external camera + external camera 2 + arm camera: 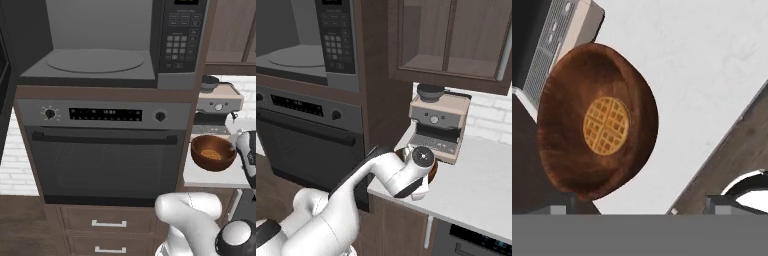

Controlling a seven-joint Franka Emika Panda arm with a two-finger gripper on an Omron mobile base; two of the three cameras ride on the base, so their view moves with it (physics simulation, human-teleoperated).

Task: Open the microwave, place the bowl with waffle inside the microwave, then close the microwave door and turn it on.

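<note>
The microwave [95, 60] stands open, its grey cavity and round glass turntable bare, with the keypad panel [182, 40] to the right. The microwave door [3, 65] is a dark strip swung out at the far left. On the white counter right of the oven sits the bowl with waffle [213, 152]. In the hand view the bowl [597, 120] is at left centre, the golden waffle [606, 125] flat in its bottom. My gripper [639, 207] hovers over it, open and holding nothing, its left fingertip [559, 209] near the bowl's rim. My wrist [421, 157] hides most of the bowl in the right base view.
A beige coffee machine [438, 127] stands on the counter [481, 180] just behind the bowl. Below the microwave is an oven with knobs and a bar handle [105, 137], with drawers [107, 222] underneath. Wooden wall cabinets [456, 40] hang above the counter.
</note>
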